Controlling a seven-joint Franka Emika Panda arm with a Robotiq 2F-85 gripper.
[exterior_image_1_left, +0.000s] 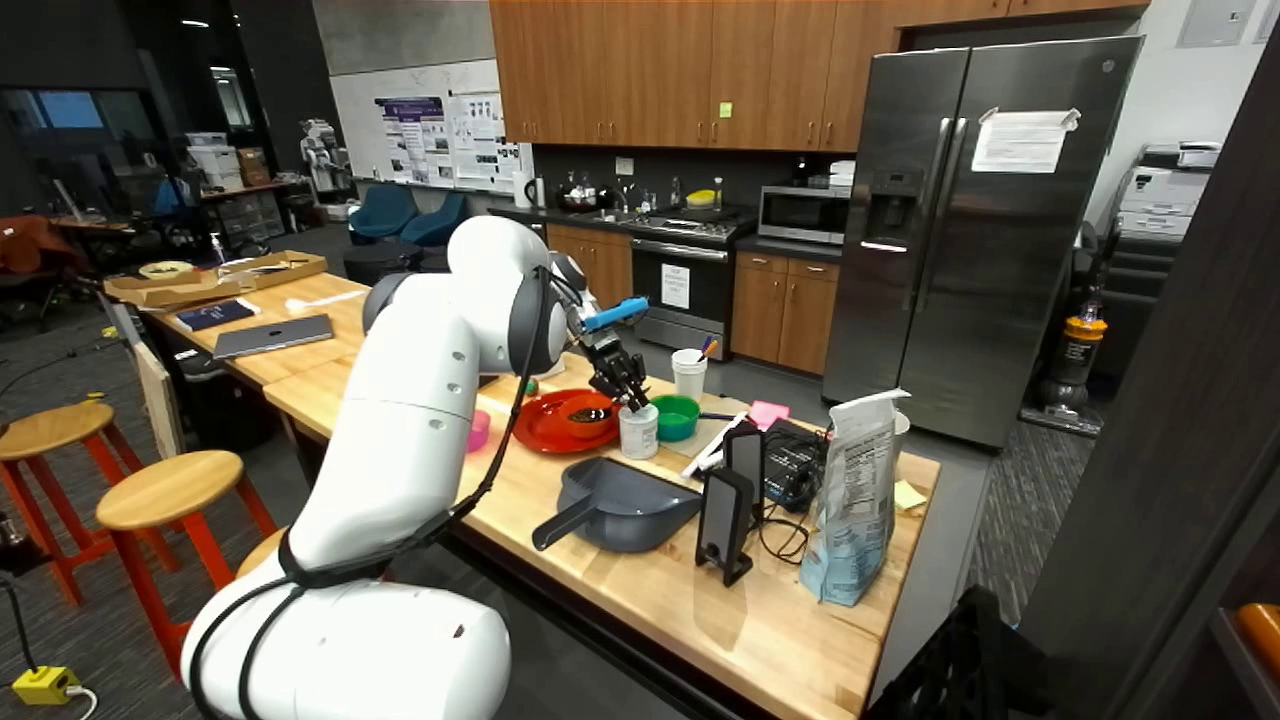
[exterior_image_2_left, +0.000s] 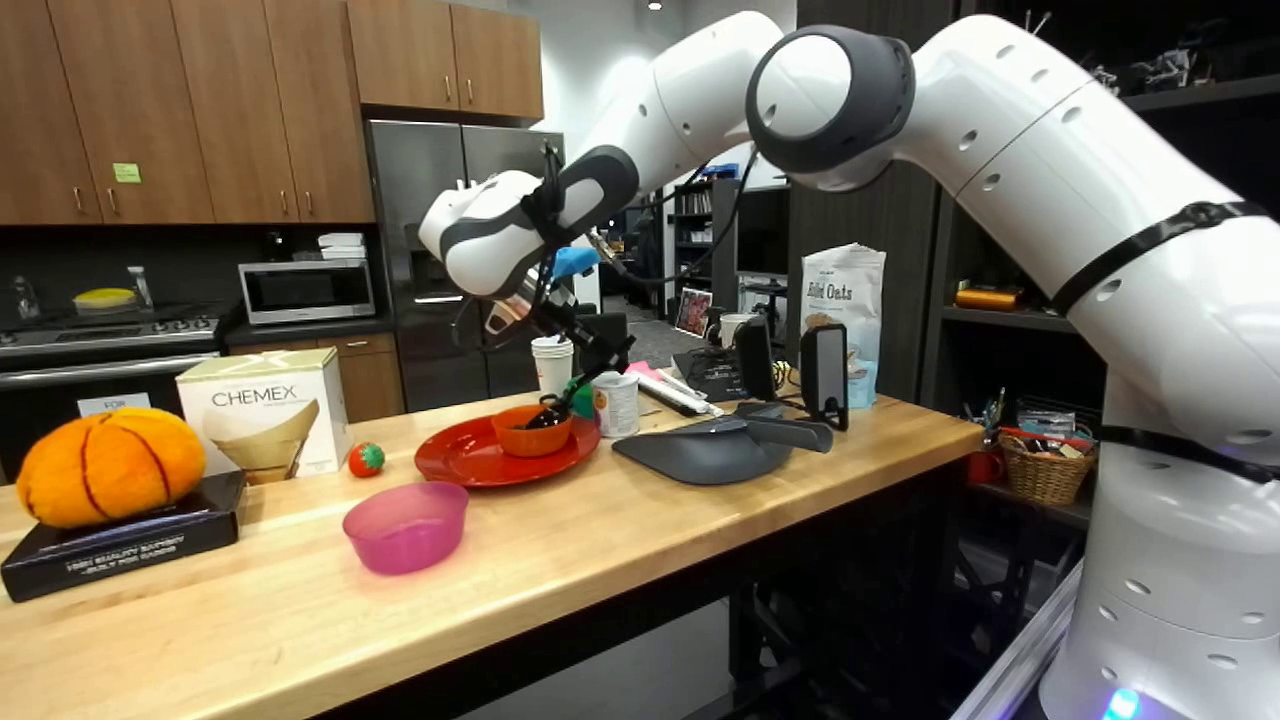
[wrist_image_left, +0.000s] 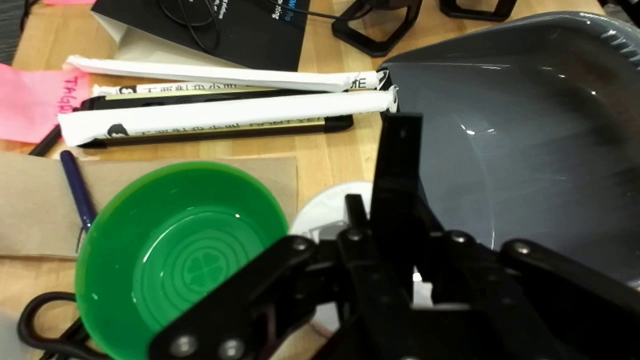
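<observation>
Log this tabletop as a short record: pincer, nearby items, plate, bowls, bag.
Pincer: close to the top of the white container; contact and grip unclear
Nearby: green bowl, gray dustpan
Red plate: bears the orange bowl
Orange bowl: dark contents, not identifiable
Pink bowl: on the table, apart from the plate
Oats bag: standing upright

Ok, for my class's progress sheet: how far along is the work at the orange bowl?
Done: the gripper looks shut on a black utensil. In hand: the utensil's lower end is at the orange bowl in an exterior view; whether it dips in is unclear. Left: probably lifting it away and letting go, since the gripper holds it there; dark contents show in the bowl.
</observation>
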